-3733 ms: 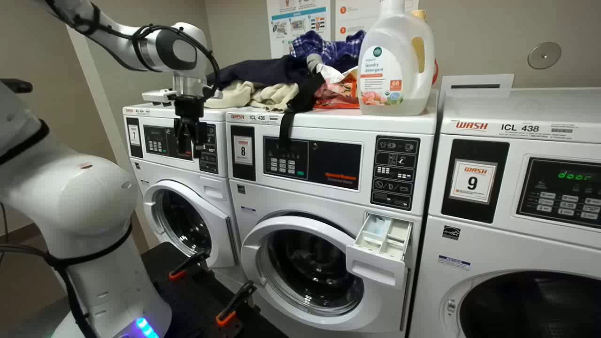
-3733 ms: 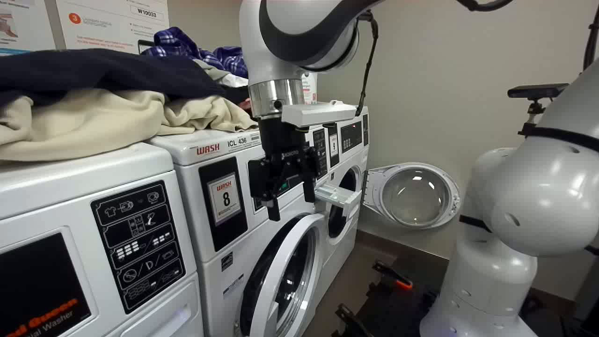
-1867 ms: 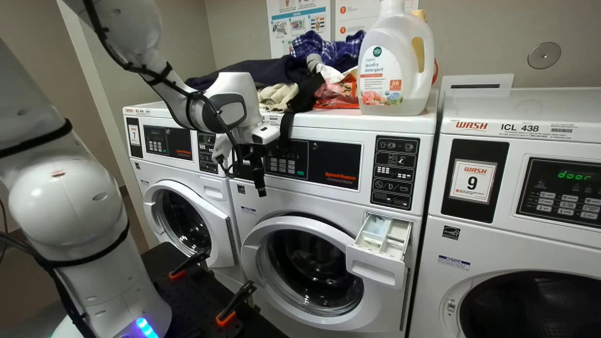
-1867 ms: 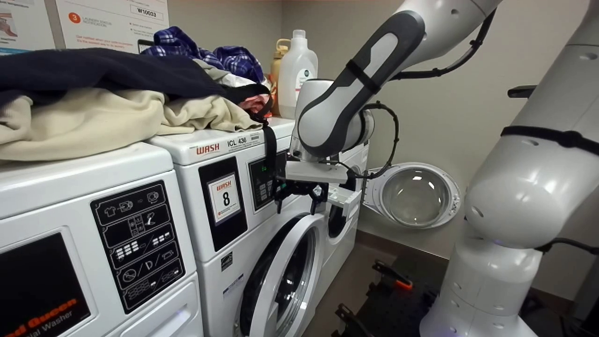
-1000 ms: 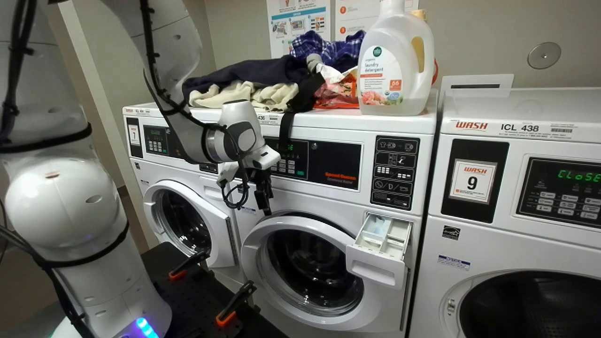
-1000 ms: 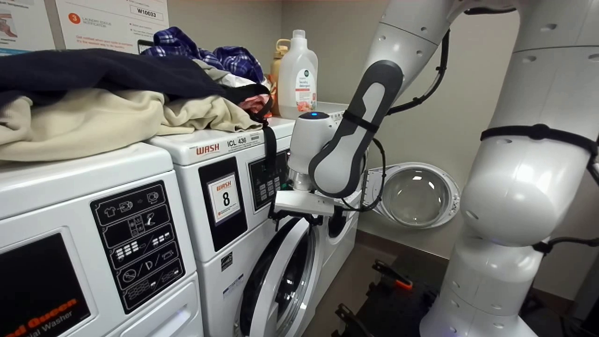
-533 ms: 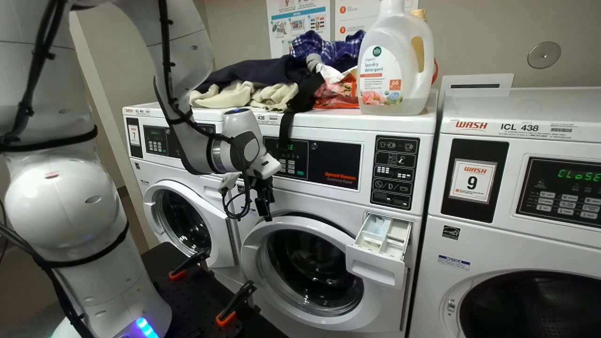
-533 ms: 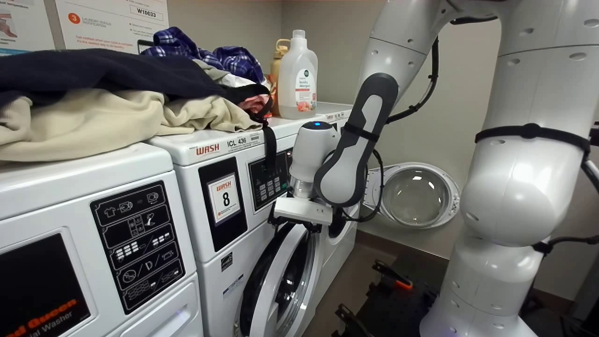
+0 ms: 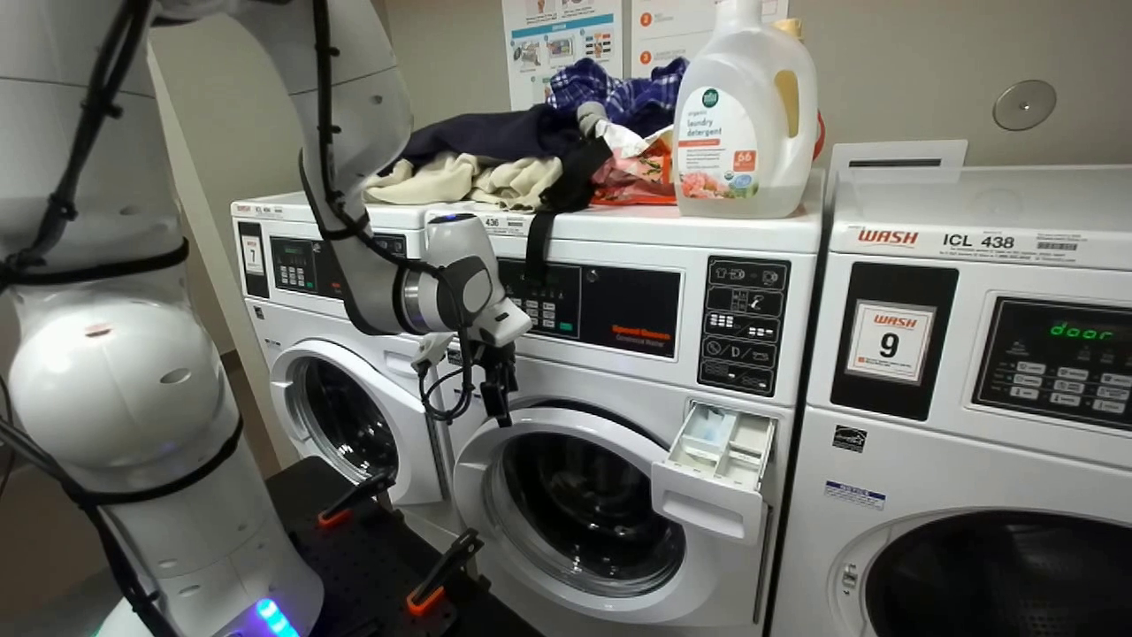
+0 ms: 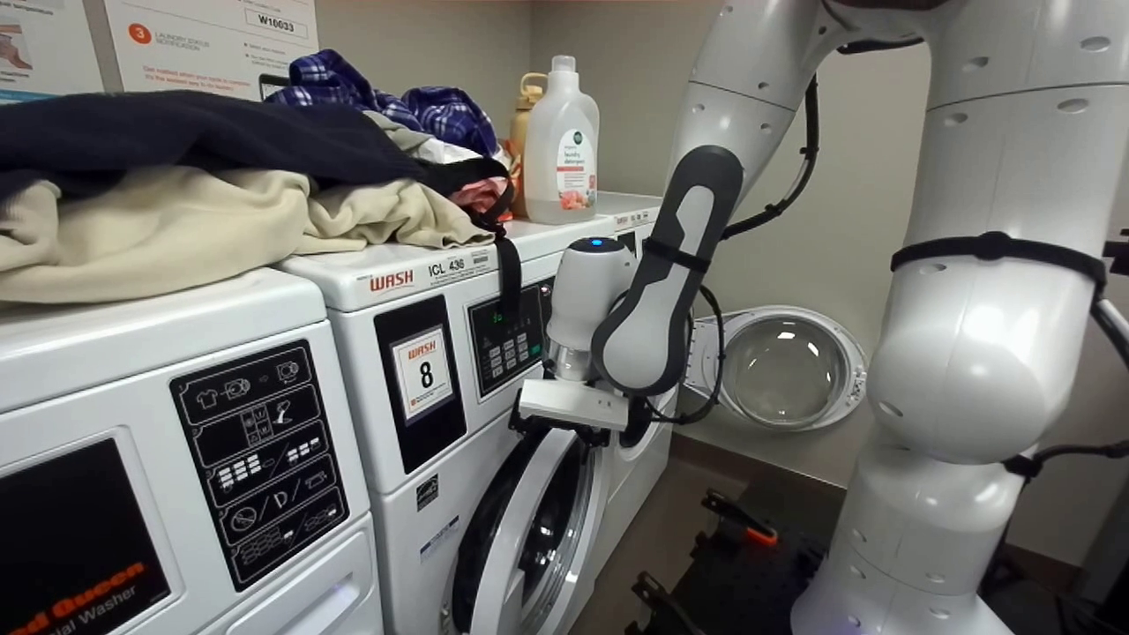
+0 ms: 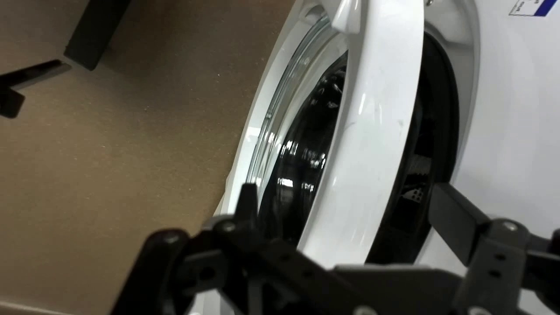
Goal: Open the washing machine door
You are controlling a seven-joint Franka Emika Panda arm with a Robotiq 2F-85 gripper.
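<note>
Washing machine door point(image 9: 588, 509), large, round, with pale rim around dark glass. Hangs on the white front-loading washer marked 8 point(image 9: 610, 376). Sits ajar; shows a dark gap between rim and washer front in the wrist view. So judged unlatched, but far from swung wide. At the upper rim in both exterior views: black jointed jaws, spread wide, standing either side of the rim in the wrist view, holding nothing. Cannot tell whether touching. Left to do, as judged: hook or clamp the rim, then pull well away from the washer. Might knock the pale plastic detergent drawer point(image 9: 712, 491), pulled out beside the door's upper edge in an exterior view. Not to confuse with the round white-framed clear-glass door point(image 10: 783, 370), swung far out farther along.
</note>
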